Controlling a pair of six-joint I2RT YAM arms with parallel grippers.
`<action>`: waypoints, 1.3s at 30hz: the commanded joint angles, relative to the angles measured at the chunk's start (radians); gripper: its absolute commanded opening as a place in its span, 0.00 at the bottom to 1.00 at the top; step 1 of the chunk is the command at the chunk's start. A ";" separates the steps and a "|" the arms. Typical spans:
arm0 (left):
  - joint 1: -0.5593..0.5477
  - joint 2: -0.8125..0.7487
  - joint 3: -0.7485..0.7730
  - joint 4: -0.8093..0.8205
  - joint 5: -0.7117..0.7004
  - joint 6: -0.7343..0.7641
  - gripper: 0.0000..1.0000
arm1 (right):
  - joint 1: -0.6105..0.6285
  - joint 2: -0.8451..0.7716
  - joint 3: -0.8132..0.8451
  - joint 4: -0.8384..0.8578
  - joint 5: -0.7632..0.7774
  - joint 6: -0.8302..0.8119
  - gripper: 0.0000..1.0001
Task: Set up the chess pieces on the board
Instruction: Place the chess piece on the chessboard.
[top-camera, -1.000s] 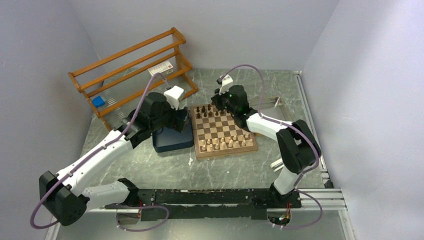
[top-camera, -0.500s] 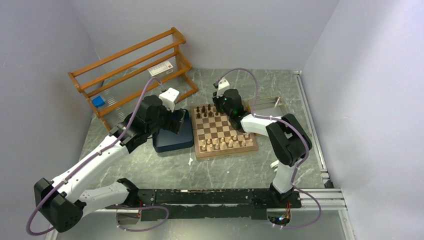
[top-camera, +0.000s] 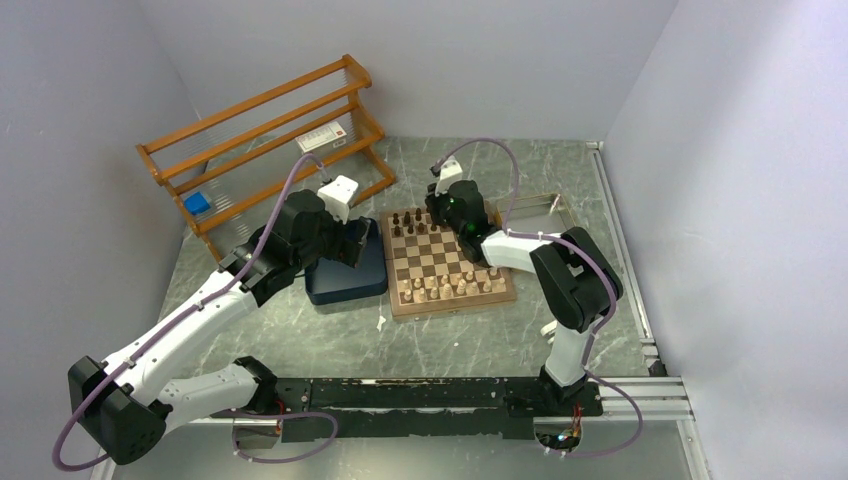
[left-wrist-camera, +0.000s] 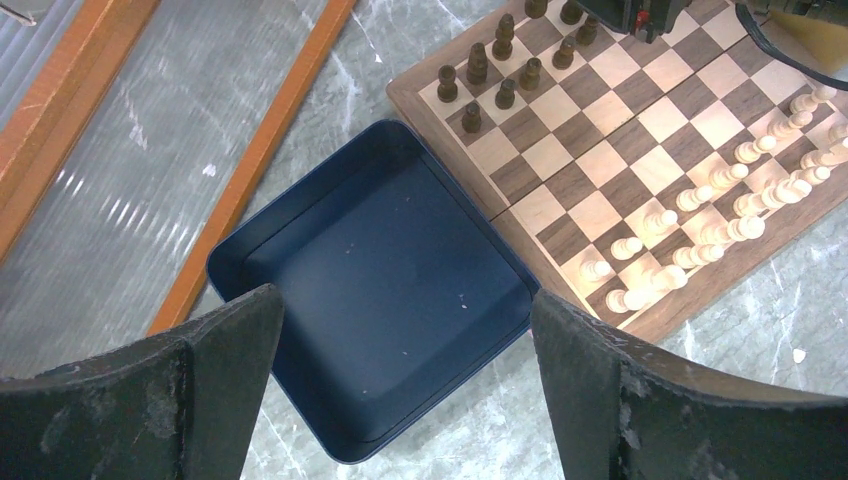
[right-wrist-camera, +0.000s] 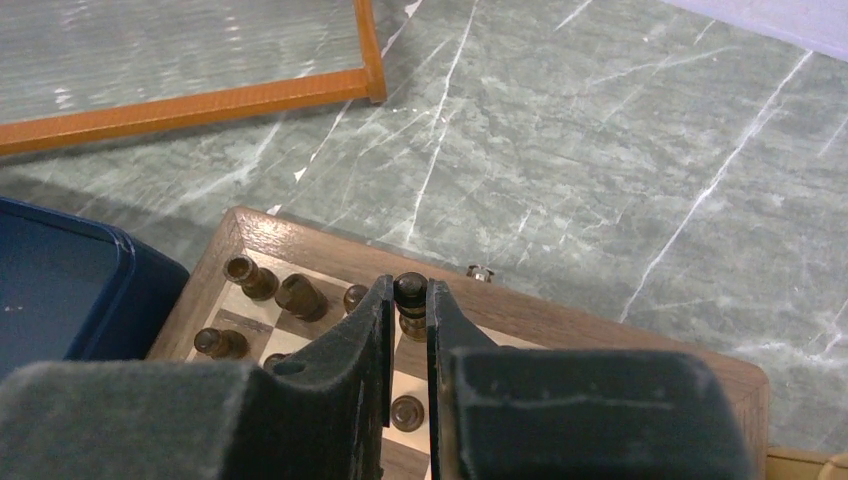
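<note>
The board (top-camera: 455, 307) lies mid-table with dark chess pieces (top-camera: 408, 224) in its far left rows. My right gripper (top-camera: 441, 207) is over the far edge, shut on the head of one dark chess piece (right-wrist-camera: 410, 292), which is held in the air above the back row between the fingertips (right-wrist-camera: 378, 300). Other dark pieces (right-wrist-camera: 300, 296) stand just left of it, and one pawn (right-wrist-camera: 407, 411) sits below the jaws. My left gripper (left-wrist-camera: 405, 310) hangs wide open over the dark blue tray (left-wrist-camera: 300, 250), holding nothing. That tray shows no pieces inside.
Pale cream chessmen (top-camera: 455, 288) fill the board's near rows. A wooden rack (top-camera: 270, 140) stands at the back left, close to the tray. A shallow metal tray (top-camera: 548, 208) lies right of the board. A small metal clasp is fixed to the board's far edge.
My right gripper has shifted a little left along the board's far edge, its elbow folding in. The left arm has drawn back slightly over the tray. Only the left arm has held still since half a second ago.
</note>
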 joint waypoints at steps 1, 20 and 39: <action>0.001 -0.004 0.005 0.009 -0.016 0.013 0.98 | 0.005 0.011 -0.027 0.034 0.032 0.012 0.00; 0.000 -0.002 0.004 0.010 -0.017 0.013 0.98 | 0.005 0.045 -0.041 0.054 0.023 0.031 0.00; 0.000 -0.001 0.005 0.010 -0.016 0.013 0.98 | 0.008 0.046 -0.063 0.067 0.039 0.032 0.05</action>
